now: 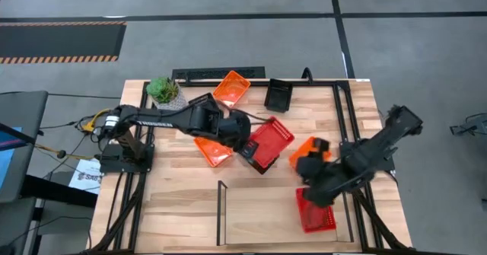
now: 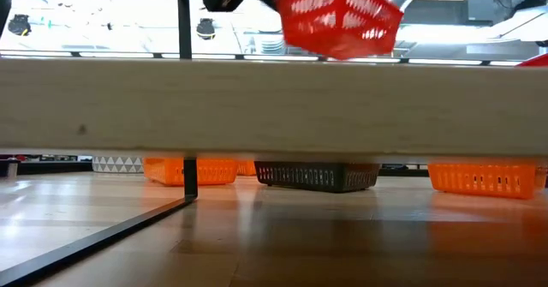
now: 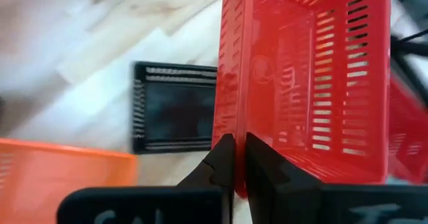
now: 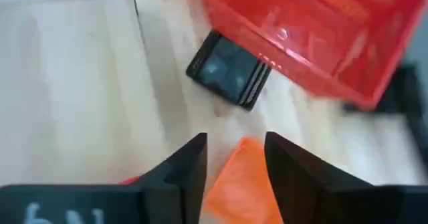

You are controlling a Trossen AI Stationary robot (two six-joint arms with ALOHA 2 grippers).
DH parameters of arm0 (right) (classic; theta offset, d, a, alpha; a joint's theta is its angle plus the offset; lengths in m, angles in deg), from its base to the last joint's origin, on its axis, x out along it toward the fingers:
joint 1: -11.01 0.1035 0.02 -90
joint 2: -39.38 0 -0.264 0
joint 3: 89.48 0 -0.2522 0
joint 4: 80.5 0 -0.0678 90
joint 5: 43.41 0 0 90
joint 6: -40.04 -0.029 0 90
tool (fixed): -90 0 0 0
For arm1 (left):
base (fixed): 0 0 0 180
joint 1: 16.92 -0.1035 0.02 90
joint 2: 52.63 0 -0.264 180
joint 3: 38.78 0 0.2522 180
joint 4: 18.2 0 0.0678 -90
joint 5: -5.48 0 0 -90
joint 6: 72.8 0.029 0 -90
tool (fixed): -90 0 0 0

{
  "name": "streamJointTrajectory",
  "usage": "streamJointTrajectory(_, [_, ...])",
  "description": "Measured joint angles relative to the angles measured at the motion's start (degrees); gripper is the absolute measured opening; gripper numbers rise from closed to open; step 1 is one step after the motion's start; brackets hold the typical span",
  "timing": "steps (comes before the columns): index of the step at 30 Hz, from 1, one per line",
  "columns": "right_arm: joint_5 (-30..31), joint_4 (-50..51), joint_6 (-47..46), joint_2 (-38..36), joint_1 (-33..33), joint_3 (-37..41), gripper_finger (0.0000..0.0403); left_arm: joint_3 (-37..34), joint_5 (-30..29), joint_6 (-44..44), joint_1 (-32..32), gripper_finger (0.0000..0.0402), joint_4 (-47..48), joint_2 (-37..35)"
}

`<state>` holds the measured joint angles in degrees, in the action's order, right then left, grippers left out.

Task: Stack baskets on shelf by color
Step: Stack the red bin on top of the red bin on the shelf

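Note:
My left gripper (image 1: 245, 142) reaches over the table's middle, shut on a red basket (image 1: 272, 144) that shows high above the shelf board (image 2: 274, 103) in the low view. My right gripper (image 4: 234, 162) is open toward the table's right, with an orange basket (image 1: 312, 151) just below its fingers. A second red basket (image 1: 314, 213) lies near the table's near edge. Another orange basket (image 1: 213, 151) rests on the table under the left arm. A third orange one (image 1: 230, 87) and a black basket (image 1: 278, 95) sit at the far edge. My left gripper pinches one side wall (image 3: 238, 134) of the red basket at its rim, with one finger (image 3: 262, 170) inside and one outside. The basket is lifted clear of the table and hangs tilted, its open side facing the wrist camera. Whether my right gripper touches the orange basket (image 4: 237, 180), I cannot tell.
A potted plant (image 1: 163, 90) stands at the far left corner. A thin black upright of the shelf (image 1: 221, 209) rises near the near edge, and black frame bars (image 1: 338, 110) run along the right side. Bare wood (image 1: 175, 202) lies on the near left.

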<state>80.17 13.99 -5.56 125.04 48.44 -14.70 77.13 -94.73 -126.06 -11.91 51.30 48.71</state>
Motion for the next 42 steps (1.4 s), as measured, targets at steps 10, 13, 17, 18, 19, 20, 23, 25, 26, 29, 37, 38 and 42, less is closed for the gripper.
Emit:
streamJointTrajectory(10, [3.30,9.41,-31.70,-9.37,12.33,-0.02,0.0179,0.02,-4.48,-13.81,8.69,0.0000,-14.97,0.00])
streamJointTrajectory(13, [5.12,8.99,-34.61,-10.03,14.76,0.26,0.0168,0.02,-6.71,-14.30,11.45,0.0000,-19.17,0.00])
streamJointTrajectory(17, [5.39,9.26,-38.71,-9.96,17.40,0.26,0.0158,0.04,-9.50,-10.13,14.53,0.0000,-20.93,0.00])
streamJointTrajectory(18, [5.39,9.27,-39.44,-9.86,18.07,0.27,0.0156,0.04,-10.28,-7.59,15.14,0.0000,-20.94,0.00])
streamJointTrajectory(19, [5.37,9.24,-40.05,-9.80,18.86,0.31,0.0155,0.04,-10.49,-3.76,15.54,0.0000,-21.00,0.00])
streamJointTrajectory(20, [5.39,9.26,-40.41,-9.79,19.65,0.31,0.0153,0.04,-10.30,1.67,15.81,0.0000,-21.03,0.00])
streamJointTrajectory(23, [5.39,9.26,-40.88,-9.83,21.59,0.31,0.0151,0.04,-8.51,14.62,16.13,0.0000,-20.39,0.00])
streamJointTrajectory(25, [5.40,9.25,-39.73,-9.83,22.71,0.31,0.0150,0.04,-9.12,12.93,16.02,0.0000,-21.17,0.00])
streamJointTrajectory(26, [5.39,9.26,-39.00,-9.83,23.22,0.31,0.0149,0.04,-9.89,10.82,15.88,0.0000,-22.10,0.00])
streamJointTrajectory(29, [5.39,9.27,-34.94,-9.94,24.50,0.35,0.0148,0.06,-8.75,12.54,15.65,0.0000,-25.89,0.16])
streamJointTrajectory(37, [5.43,9.31,-35.46,-10.71,25.11,0.35,0.0139,0.07,-14.51,-12.19,14.46,0.0000,-25.97,3.10])
streamJointTrajectory(38, [5.61,9.33,-36.54,-10.71,24.85,0.35,0.0138,0.07,-17.83,-18.10,14.65,0.0000,-26.60,4.09])
streamJointTrajectory(42, [6.26,9.28,-39.33,-10.71,23.27,0.35,0.0136,0.11,-24.54,-36.86,16.29,0.0000,-28.83,7.94])
